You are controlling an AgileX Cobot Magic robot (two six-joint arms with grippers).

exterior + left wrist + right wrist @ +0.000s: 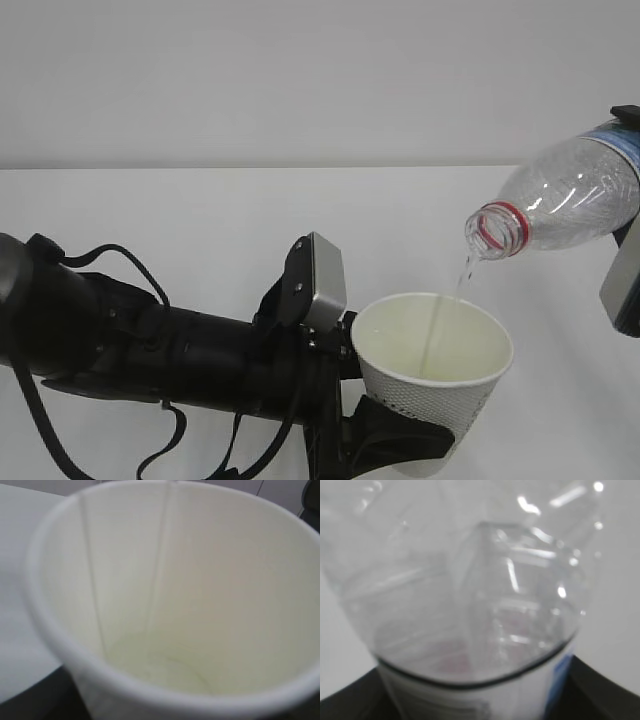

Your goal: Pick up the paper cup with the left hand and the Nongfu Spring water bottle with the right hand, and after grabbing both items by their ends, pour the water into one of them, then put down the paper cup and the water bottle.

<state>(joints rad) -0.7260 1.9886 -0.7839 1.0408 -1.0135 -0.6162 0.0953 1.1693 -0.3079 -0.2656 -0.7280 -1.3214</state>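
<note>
Pouring in a thin stream, the water point(437, 335) is falling from the uncapped mouth of the Nongfu Spring water bottle point(565, 195) into the paper cup point(432, 385) below it, and a shallow, faintly yellowish pool is showing at the cup's bottom in the left wrist view. The bottle is tilting neck-down toward the left, its red neck ring hanging just above and slightly right of the cup's rim without touching it. The right hand point(625, 250) is holding the bottle by its labelled body at the right edge of the exterior view; only part of this gripper is showing there, and in the right wrist view its black jaws are sitting spread wide on either side of the bottle point(470, 605). The left hand point(385, 425) is gripping the cup low on its wall, jaws standing wide around it, keeping the cup point(170, 600) upright and raised off the white table point(200, 220). A grey box module point(322, 280) is sitting on the left arm just behind the cup's rim.
</note>
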